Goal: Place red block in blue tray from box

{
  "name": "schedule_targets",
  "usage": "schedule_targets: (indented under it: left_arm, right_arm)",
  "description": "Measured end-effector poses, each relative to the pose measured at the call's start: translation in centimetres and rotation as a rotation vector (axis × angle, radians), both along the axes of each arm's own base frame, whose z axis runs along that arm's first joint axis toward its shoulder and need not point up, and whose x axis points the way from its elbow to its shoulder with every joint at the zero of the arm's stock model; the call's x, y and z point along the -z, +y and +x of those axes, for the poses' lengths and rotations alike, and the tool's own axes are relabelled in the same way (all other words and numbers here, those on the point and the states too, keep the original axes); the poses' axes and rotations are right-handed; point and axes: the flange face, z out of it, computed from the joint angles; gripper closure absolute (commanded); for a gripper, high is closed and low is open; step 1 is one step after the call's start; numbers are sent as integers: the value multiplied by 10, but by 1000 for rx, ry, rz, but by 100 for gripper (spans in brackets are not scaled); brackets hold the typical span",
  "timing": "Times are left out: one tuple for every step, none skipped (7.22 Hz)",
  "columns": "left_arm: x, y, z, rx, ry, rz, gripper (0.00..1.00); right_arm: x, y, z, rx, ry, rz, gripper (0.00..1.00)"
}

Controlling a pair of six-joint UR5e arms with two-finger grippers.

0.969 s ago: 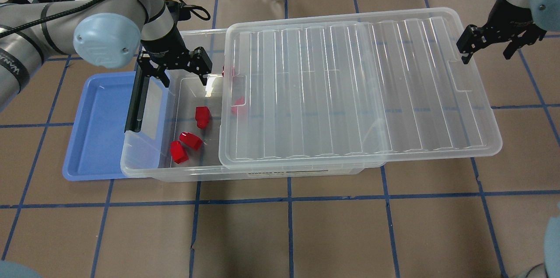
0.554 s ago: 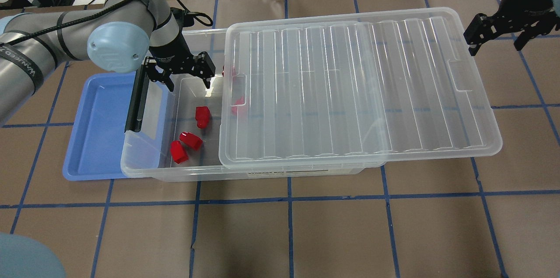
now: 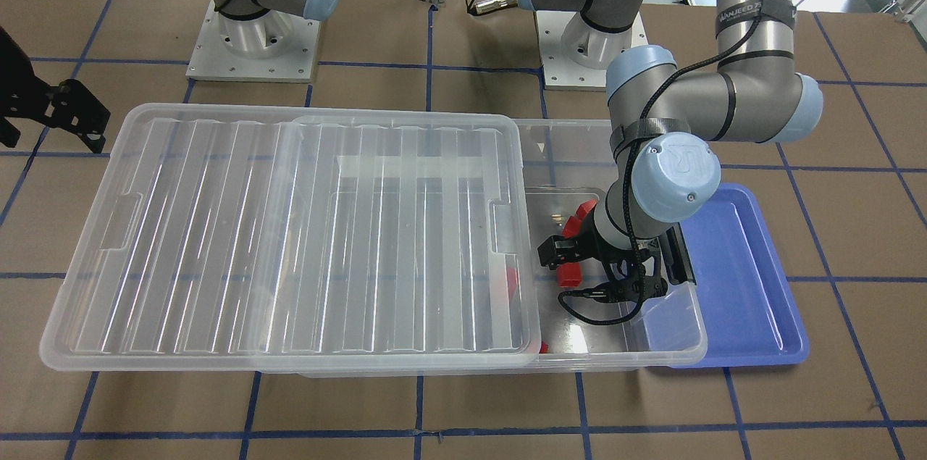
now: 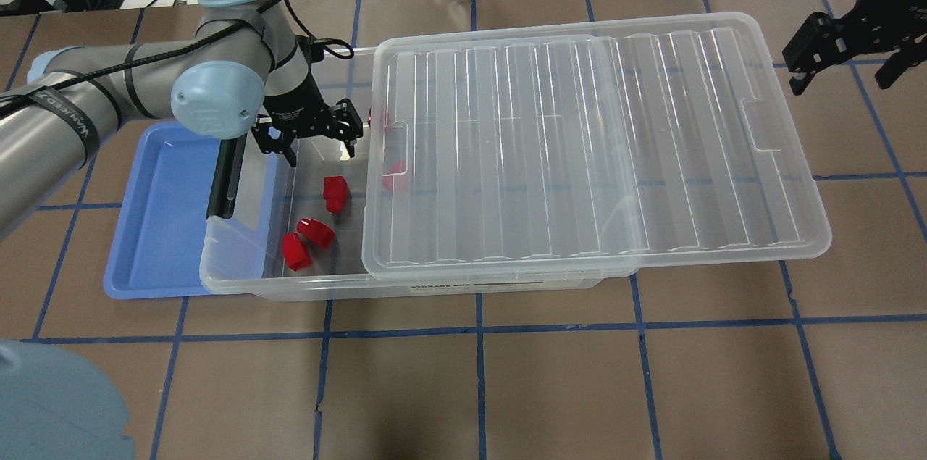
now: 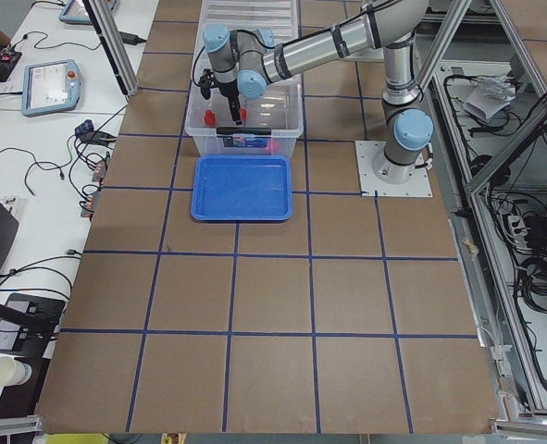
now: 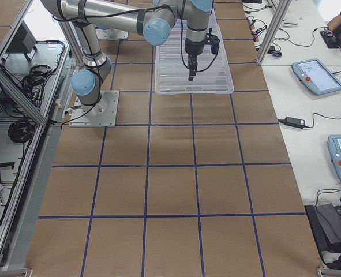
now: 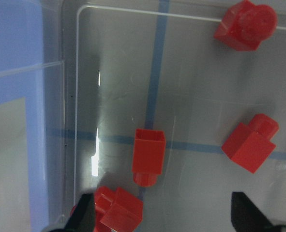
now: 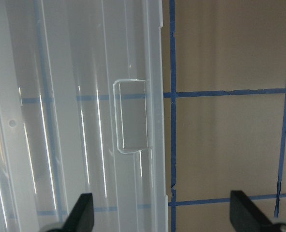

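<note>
Brown taped table (image 4: 478, 387): your blue tray (image 4: 163, 228) sits far left, right beside the box (image 4: 326, 287). Left gripper (image 4: 322, 154) hangs over the uncovered end, fingers spread, empty. Red block (image 4: 334, 193) lies on the box floor close by. Right gripper (image 4: 844, 83) is spread wide past the lid (image 4: 579, 141).

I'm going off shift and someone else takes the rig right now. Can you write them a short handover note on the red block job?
Left gripper: open, empty, hanging over the uncovered end of the box, near the red block.
Right gripper: open, empty, off past the far end of the lid.
Red block: lying on the box floor, not gripped.
Blue tray: empty, at the box's uncovered end.
Done: lid slid aside, so the block is reachable.
Left: grasp the block, lift it out, set it in the tray.
</note>
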Motion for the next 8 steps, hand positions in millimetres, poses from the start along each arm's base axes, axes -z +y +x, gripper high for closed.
schedule_targets:
  left_arm:
    - [15, 3, 1, 17, -7, -8, 0]
    - [32, 10, 1, 29, -9, -2, 0]
    - [46, 16, 1, 42, -10, -6, 0]
    - [58, 21, 1, 62, -7, -10, 28]
    - [66, 23, 1, 85, -4, -8, 51]
    - [71, 24, 1, 97, -1, -3, 81]
    - [76, 24, 1, 105, 4, 3, 100]
    - [77, 23, 1, 115, 5, 2, 100]
  right_arm:
    - [-1, 2, 3, 0, -2, 4, 0]
    - [0, 4, 4, 0, -1, 8, 0]
    - [1, 4, 4, -1, 0, 10, 0]
    - [-1, 4, 4, -1, 1, 6, 0]
    - [-1, 5, 4, -1, 1, 7, 0]
    - [1, 5, 4, -1, 0, 10, 0]
    - [1, 5, 4, -3, -1, 10, 0]
    - [1, 4, 4, -7, -2, 9, 0]
